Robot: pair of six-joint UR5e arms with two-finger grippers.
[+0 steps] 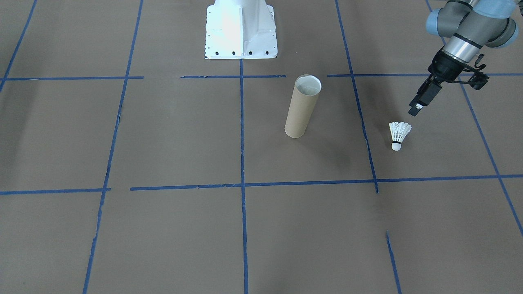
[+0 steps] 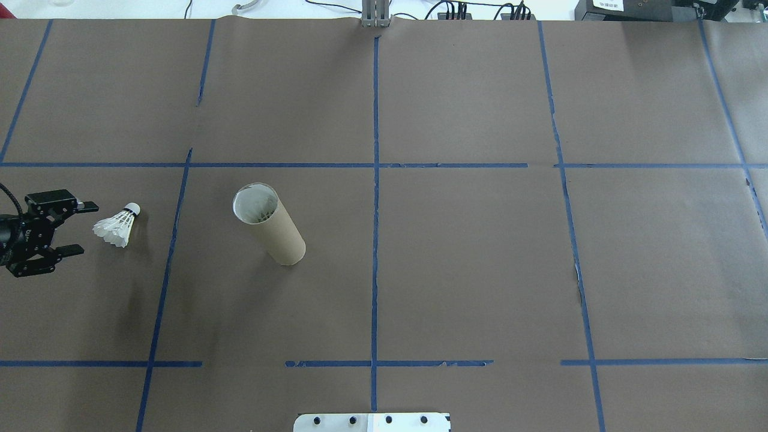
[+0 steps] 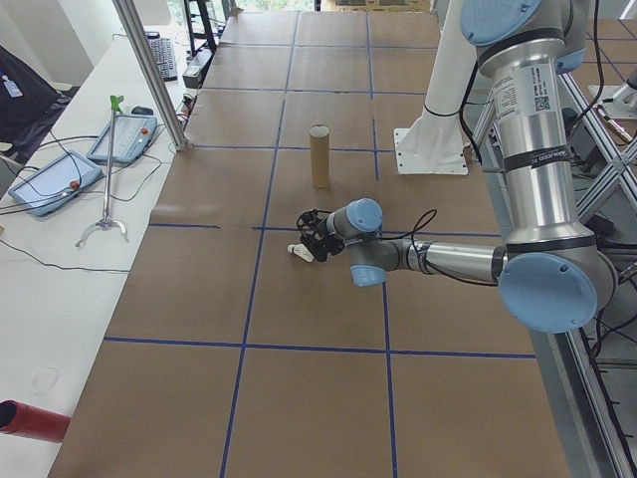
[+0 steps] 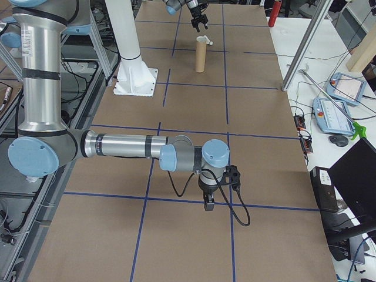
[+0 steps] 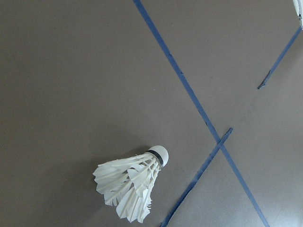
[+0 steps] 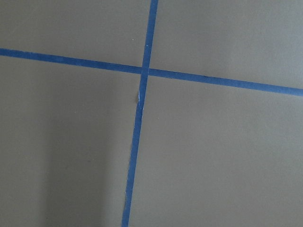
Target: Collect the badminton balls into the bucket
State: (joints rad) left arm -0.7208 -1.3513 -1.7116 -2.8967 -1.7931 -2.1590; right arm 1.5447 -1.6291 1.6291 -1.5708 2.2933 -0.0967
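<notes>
The left arm (image 2: 6, 234) is cut off at the overhead view's 9 o'clock edge — only the left gripper (image 2: 78, 228) and wrist show. The robot base (image 2: 372, 422) is clipped at 6 o'clock there, and at 12 o'clock in the front view. The right gripper (image 4: 208, 202) appears only in the right side view — large enough to see it pointing down, but its jaws can't be judged. Deep inside the tube (image 2: 268, 224), pale shapes are unclear.

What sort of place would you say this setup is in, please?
Probably a robotics lab: a taped-grid table, teach pendants on a side bench, and cabling along the far edge.
</notes>
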